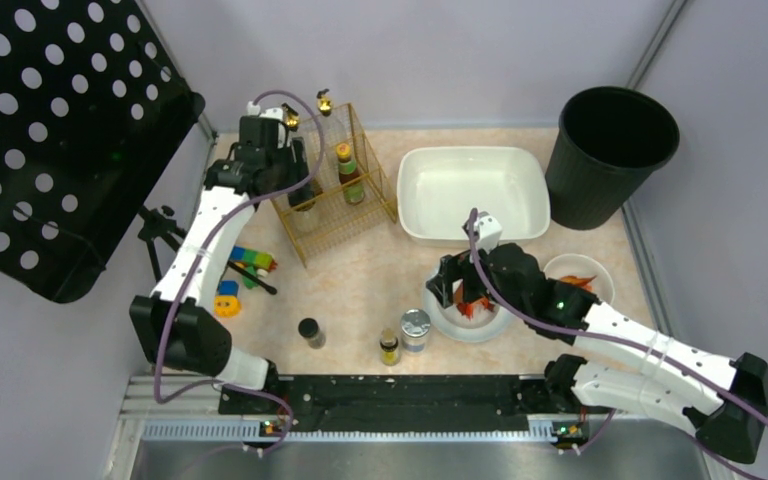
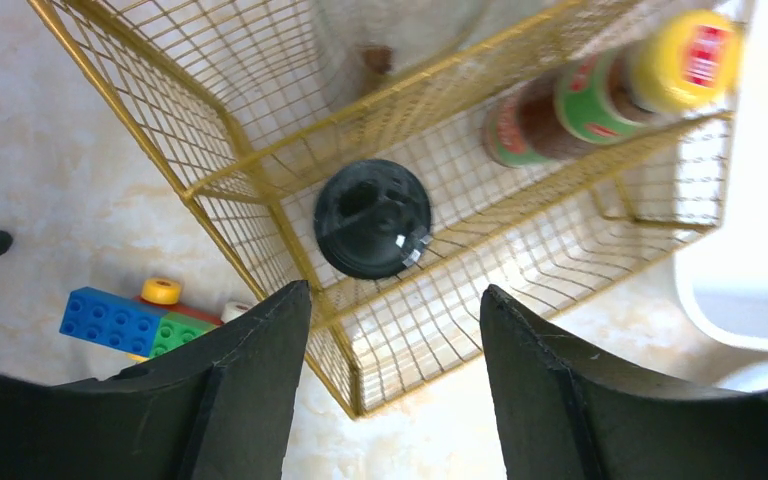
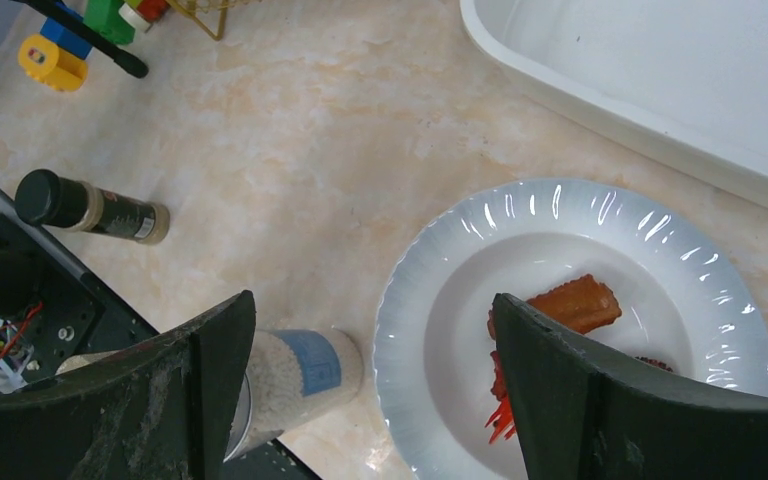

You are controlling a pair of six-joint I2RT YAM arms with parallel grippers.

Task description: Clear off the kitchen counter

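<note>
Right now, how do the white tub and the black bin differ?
The white tub is rectangular and shallow; the black bin is round and tall. The tub's floor shows bare, while the bin's inside is too dark to read. Both stand at the far edge of the counter.

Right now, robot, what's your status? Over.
Left tool open over basket, bottle inside. Right tool open above plate. Counter not cleared: jars, toy blocks left. Nothing blocking either tool.
</note>
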